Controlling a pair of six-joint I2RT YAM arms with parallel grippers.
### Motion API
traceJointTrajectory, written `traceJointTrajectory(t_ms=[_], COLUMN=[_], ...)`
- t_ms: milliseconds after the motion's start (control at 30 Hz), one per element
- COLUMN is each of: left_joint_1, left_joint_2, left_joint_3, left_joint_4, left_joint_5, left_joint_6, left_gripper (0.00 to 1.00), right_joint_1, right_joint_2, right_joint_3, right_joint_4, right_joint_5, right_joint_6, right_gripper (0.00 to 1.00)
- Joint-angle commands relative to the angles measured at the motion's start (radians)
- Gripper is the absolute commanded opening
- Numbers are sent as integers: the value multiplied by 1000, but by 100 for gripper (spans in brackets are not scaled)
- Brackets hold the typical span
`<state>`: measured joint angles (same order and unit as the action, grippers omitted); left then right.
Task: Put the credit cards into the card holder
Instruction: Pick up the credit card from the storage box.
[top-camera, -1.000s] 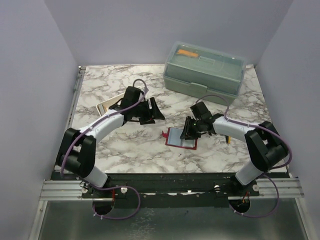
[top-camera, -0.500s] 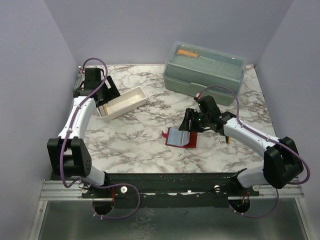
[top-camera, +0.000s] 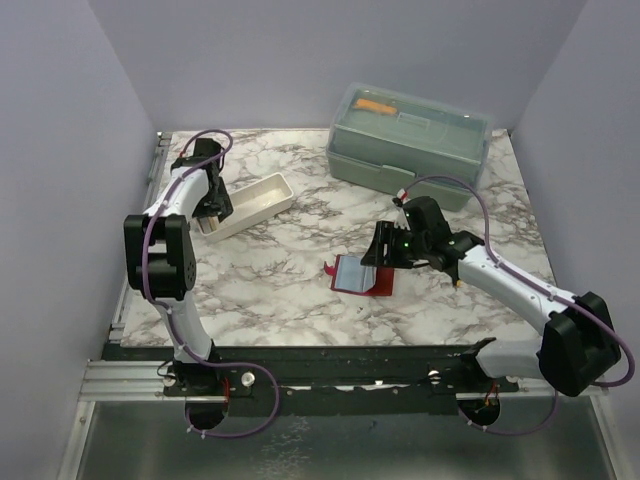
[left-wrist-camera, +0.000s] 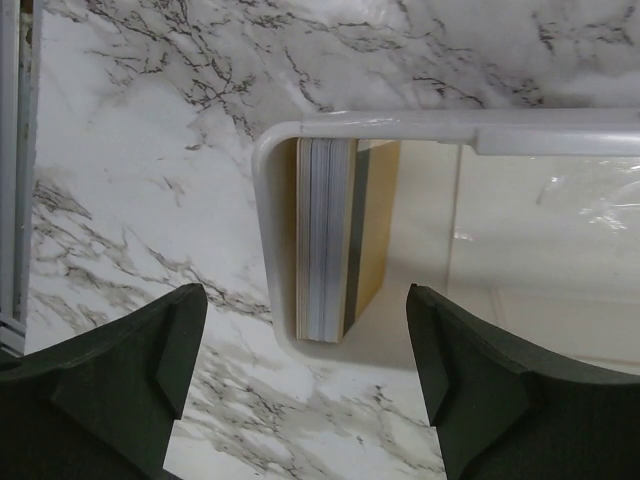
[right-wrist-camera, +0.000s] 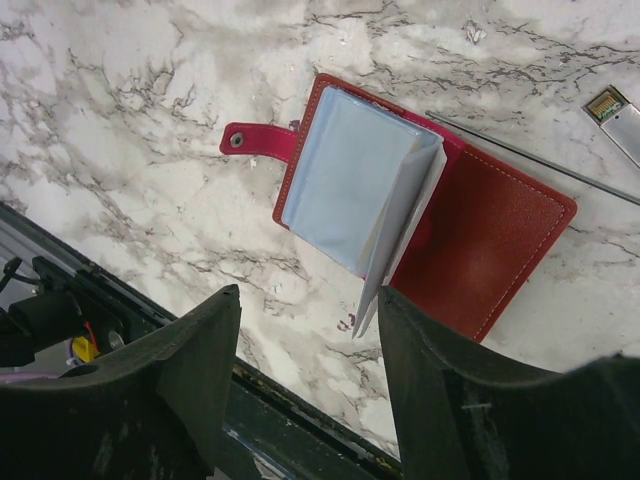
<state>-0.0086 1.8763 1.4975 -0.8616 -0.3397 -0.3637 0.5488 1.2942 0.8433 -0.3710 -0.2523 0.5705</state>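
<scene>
Several credit cards (left-wrist-camera: 325, 240) were stacked on edge at one end of the white tray (left-wrist-camera: 268, 180), under the spread fingers (left-wrist-camera: 120, 380) of the left gripper (left-wrist-camera: 305, 310), apparently for a grasp. Well apart from the tray, the card holder (right-wrist-camera: 345, 185) was laid open beneath the right gripper (right-wrist-camera: 308, 310), likewise spread.

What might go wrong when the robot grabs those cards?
The cards stand packed on edge against the tray's end wall, so the open left gripper might pinch several at once or bump the rim. The card holder's blue page stands half up. The open right gripper isn't holding it, so it may flop over.
</scene>
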Motion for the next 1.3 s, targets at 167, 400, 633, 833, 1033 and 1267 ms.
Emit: traceJointTrajectory(t_ms=[167, 400, 633, 833, 1033, 1267], left_joint_1=[-1, -1, -1, -1, -1, -1], left_joint_2=[97, 100, 78, 62, 57, 55], left_joint_3=[67, 78, 82, 82, 89, 90], left_joint_4=[-109, -131, -144, -148, -149, -151], left_joint_5=[-113, -165, -174, -161, -151, -149], left_joint_6=[47, 52, 54, 55, 57, 62], left_gripper=[83, 74, 66, 61, 52, 42], right_joint_1=[4, 4, 4, 5, 5, 5], right_joint_2=[-38, -32, -24, -21, -20, -20], right_joint_3=[-29, -34, -30, -30, -33, -30], right_joint_4=[5, 16, 21, 23, 24, 20], right_joint_5=[-7, -9, -10, -9, -9, -6], right_joint_6=[-21, -23, -22, -20, -18, -18], right_gripper=[61, 61, 61, 61, 61, 61])
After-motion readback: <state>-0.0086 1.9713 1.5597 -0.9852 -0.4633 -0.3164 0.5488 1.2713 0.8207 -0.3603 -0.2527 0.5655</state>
